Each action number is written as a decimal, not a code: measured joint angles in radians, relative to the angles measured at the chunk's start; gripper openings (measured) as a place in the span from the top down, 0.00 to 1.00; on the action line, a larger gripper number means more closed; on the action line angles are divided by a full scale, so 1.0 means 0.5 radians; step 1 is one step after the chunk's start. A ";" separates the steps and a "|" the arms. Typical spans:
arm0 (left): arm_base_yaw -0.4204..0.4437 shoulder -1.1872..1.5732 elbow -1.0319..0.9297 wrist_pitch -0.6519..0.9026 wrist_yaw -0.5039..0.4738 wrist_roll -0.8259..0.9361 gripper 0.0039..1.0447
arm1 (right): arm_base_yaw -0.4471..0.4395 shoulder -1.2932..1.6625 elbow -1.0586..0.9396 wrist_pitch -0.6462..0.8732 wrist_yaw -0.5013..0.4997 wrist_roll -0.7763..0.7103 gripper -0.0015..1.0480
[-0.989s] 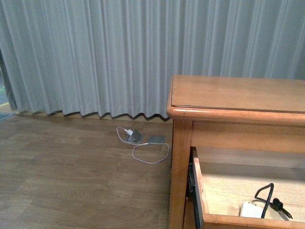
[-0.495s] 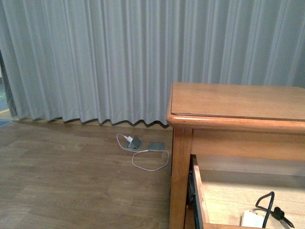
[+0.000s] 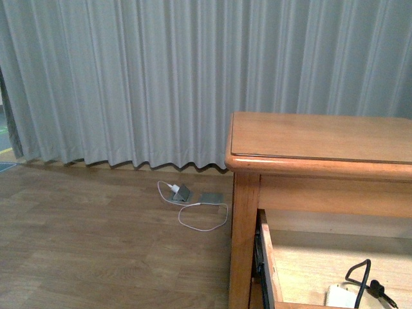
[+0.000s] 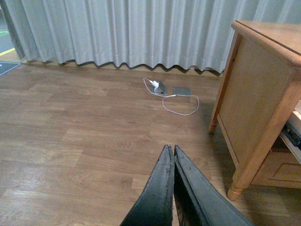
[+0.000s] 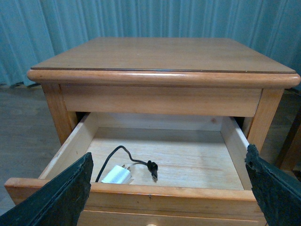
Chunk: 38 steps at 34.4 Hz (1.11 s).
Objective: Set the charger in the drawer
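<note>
The white charger (image 5: 117, 174) lies inside the open drawer (image 5: 160, 192) on its light wood floor, near the front wall, with its black cable (image 5: 126, 157) curling beside it. It also shows in the front view (image 3: 341, 297), low in the drawer (image 3: 268, 257). My right gripper (image 5: 168, 188) is open and empty, its fingers (image 5: 61, 197) spread wide in front of the drawer's front edge. My left gripper (image 4: 170, 149) is shut and empty above the wooden floor, left of the dresser (image 4: 263, 84).
A white-cabled charger with grey flat pieces (image 3: 193, 196) lies on the wooden floor by the grey curtain (image 3: 161, 77); it also shows in the left wrist view (image 4: 169, 92). The dresser top (image 3: 322, 138) is bare. A dresser leg (image 4: 244, 174) stands near my left gripper.
The front view has tilted slightly upward: the dresser and drawer sit lower in the picture. The charger stays in the drawer.
</note>
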 joint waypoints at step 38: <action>0.000 -0.594 -0.044 -0.507 0.005 0.005 0.38 | -0.125 1.160 0.320 -0.314 -0.458 -0.041 0.09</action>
